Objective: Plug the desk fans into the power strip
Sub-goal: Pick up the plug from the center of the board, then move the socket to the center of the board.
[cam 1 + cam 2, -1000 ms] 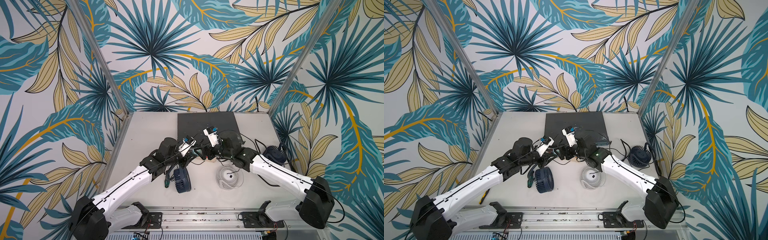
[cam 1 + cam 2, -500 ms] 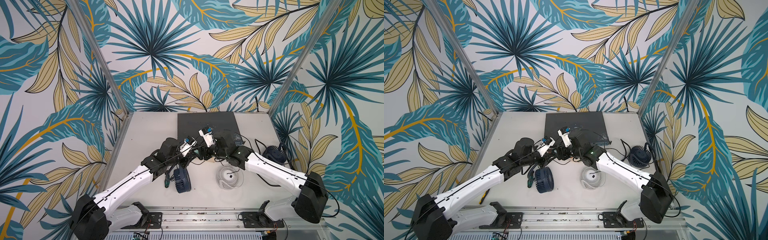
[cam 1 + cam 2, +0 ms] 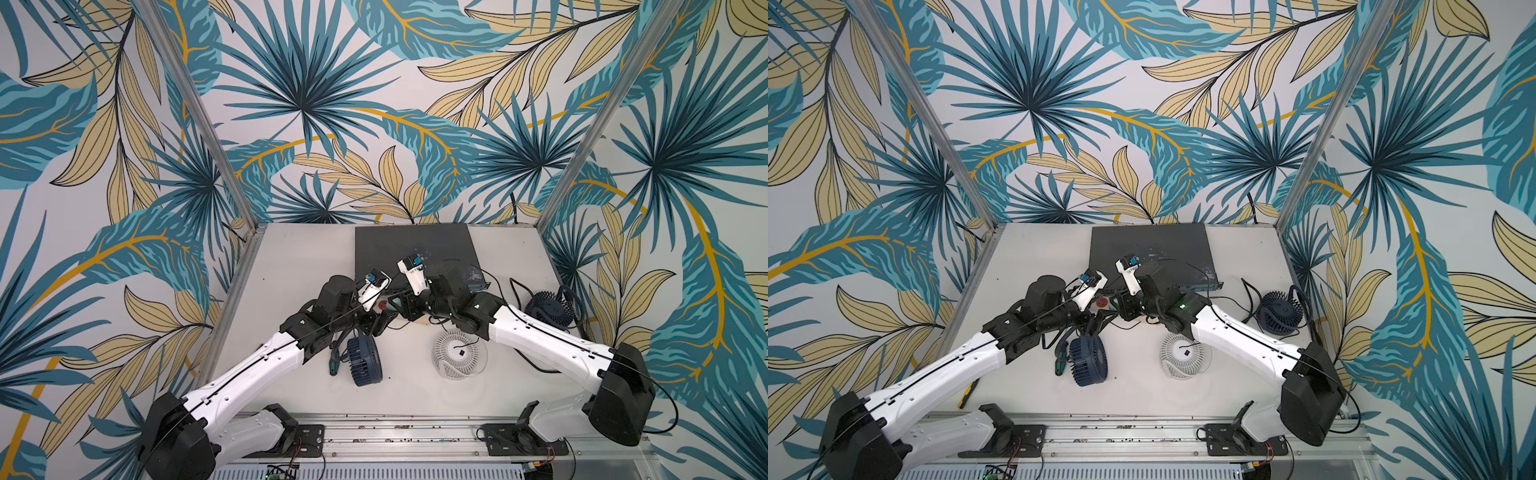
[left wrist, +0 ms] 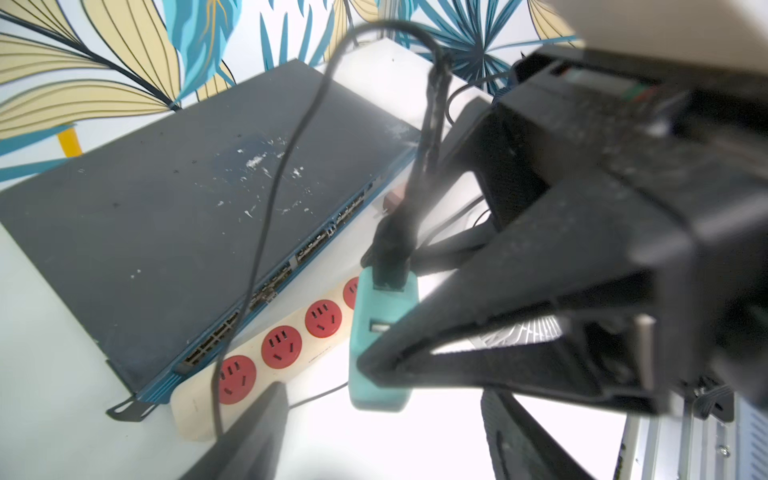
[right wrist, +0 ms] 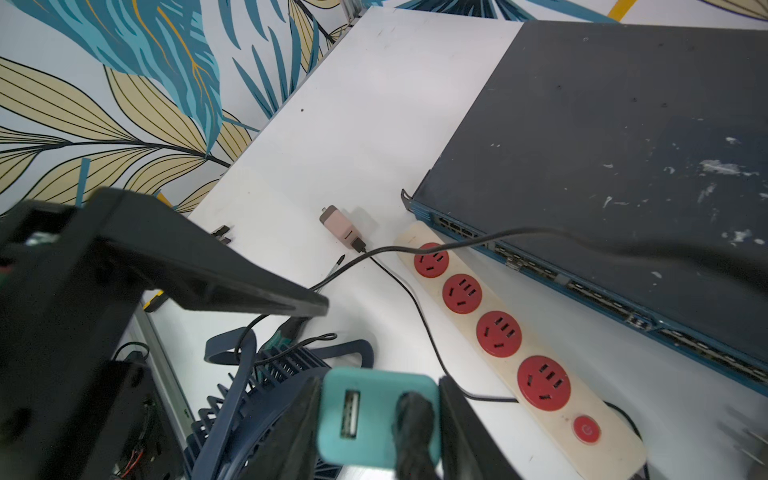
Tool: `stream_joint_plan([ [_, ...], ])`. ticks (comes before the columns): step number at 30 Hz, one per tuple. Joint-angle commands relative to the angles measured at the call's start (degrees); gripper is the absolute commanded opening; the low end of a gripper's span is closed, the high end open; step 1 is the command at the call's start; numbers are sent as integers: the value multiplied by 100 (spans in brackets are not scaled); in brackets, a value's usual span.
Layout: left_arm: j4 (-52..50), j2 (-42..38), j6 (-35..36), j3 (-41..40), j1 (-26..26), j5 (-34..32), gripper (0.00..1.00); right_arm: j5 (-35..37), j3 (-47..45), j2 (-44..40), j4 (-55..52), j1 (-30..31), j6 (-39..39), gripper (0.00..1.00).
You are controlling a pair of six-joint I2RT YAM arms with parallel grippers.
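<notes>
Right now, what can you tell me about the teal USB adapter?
The teal USB adapter is a small rounded block of smooth plastic with two ports on one face: one empty, one holding a black cable. The right gripper pinches it by two opposite sides, well above the power strip, whose four red sockets are all empty, so it is not plugged in.

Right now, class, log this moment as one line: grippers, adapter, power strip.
left gripper: open, empty | right gripper: shut on teal adapter | power strip: all four sockets empty | teal adapter: not plugged in
</notes>
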Motion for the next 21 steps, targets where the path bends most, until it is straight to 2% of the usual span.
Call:
stream_joint_plan([
  [1, 151, -478, -358, -115, 4, -779, 96, 896, -99, -447, 305, 7, -56, 18],
  [4, -69, -585, -746, -35, 292, -1087, 100, 1498, -257, -599, 540, -40, 107, 14],
  [6, -221, -444, -1136, 43, 825, -808, 100, 1894, -442, -663, 753, -108, 258, 9],
  [10, -200, 104, -1739, 78, 1772, -183, 100, 2263, -865, -768, 1138, -387, 599, 7],
  [16, -433, 1282, -1746, 535, 2183, -162, 100, 2344, -1473, -1200, 1495, -920, 1023, 7],
  [21, -714, 2347, -1639, 1044, 2259, 184, 100, 2243, -1781, -1328, 1625, -1034, 1219, 7],
])
